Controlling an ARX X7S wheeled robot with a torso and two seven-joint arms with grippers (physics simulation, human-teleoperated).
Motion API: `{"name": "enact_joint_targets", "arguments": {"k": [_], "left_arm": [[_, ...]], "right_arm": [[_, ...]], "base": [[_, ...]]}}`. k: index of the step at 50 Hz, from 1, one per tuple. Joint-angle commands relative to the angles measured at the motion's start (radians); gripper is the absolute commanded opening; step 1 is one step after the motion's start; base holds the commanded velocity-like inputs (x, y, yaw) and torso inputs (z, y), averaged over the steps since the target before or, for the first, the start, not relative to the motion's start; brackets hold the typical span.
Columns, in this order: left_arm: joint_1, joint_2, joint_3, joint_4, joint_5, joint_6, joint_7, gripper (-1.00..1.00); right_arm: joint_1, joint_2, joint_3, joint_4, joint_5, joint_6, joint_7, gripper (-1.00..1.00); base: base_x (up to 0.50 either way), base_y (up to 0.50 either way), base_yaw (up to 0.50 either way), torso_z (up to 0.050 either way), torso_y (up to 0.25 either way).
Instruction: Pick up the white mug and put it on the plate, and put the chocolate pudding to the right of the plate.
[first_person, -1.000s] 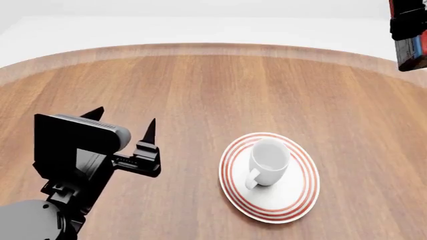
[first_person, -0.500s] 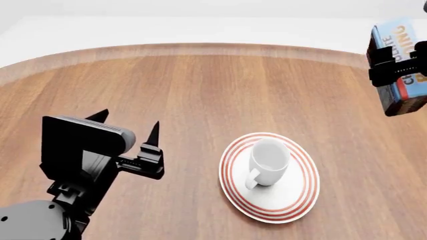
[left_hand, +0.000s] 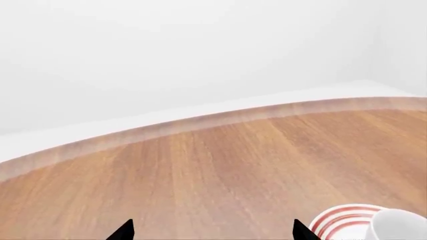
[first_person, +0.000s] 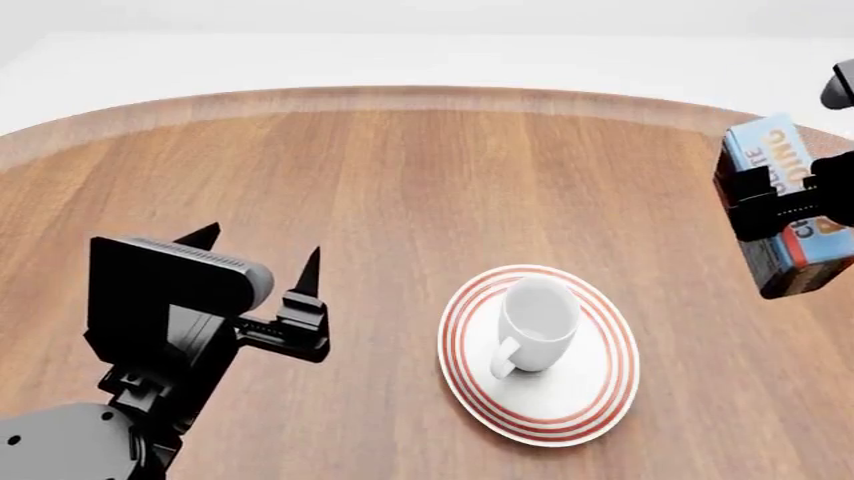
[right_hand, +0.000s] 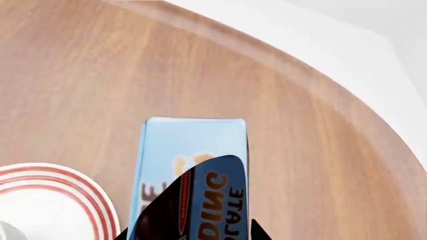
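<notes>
white mug (first_person: 539, 322) stands upright on the plate (first_person: 587, 405), a bit toward the plate's far-left part, handle pointing at the near rim. in the left wrist view only a slice of mug (left_hand: 400, 226) and plate rim (left_hand: 337, 222) shows, cut off at the frame edge.

chocolate pudding (first_person: 787, 180) is off the table, up in the air to the right of the plate and further back, tilted. the right claw (first_person: 787, 205) is clamped on it; claw body covers the carton's middle, so the lettering reads only in part, and the carton's right side runs off the frame. right wrist view: carton (right_hand: 190, 145) fills the centre between the dark fingers (right_hand: 163, 212), plate rim (right_hand: 100, 200) just beside it, wood table (right_hand: 80, 75) beyond. cannot tell how high the carton is above the table.

vs half a second ago: carton is lower and nearer the plate, more tilted. mug and plate unchanged. left arm sits slightly lower in the frame.

left claw (first_person: 254, 260) is left of the plate, well apart from it, pointing away over the table, fingers spread wide with nothing between. only its two tips (left_hand: 127, 231) show in the left wrist view.
</notes>
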Motion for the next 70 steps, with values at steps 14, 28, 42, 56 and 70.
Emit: {"name": "enact_joint_targets", "arguments": {"k": [14,28,42,56,70], "left_arm": [[0.006,0.023,-0.03,0.004,0.013,-0.003,0.015,1.0],[0.021,0.02,-0.029,0.001,0.02,0.007,0.015,1.0],[0.02,0.027,-0.03,0.003,0.02,0.0,0.013,1.0],[0.016,0.032,-0.031,0.003,0.016,-0.013,0.012,1.0],[0.022,0.025,-0.031,0.005,0.018,-0.014,0.006,1.0]], "right_arm": [[-0.216,0.138,0.146,-0.07,0.142,-0.084,0.046,-1.0],[-0.359,0.199,0.282,-0.042,0.292,-0.216,0.101,-1.0],[-0.455,0.313,0.312,-0.083,0.34,-0.248,0.121,-1.0],[-0.416,0.252,0.23,-0.059,0.213,-0.226,0.019,-1.0],[-0.541,0.302,0.236,-0.034,0.235,-0.312,0.016,-1.0]], "base": [[0.0,0.0,0.0,0.0,0.0],[0.0,0.0,0.0,0.0,0.0],[0.0,0.0,0.0,0.0,0.0],[0.0,0.0,0.0,0.0,0.0],[0.0,0.0,0.0,0.0,0.0]]}}
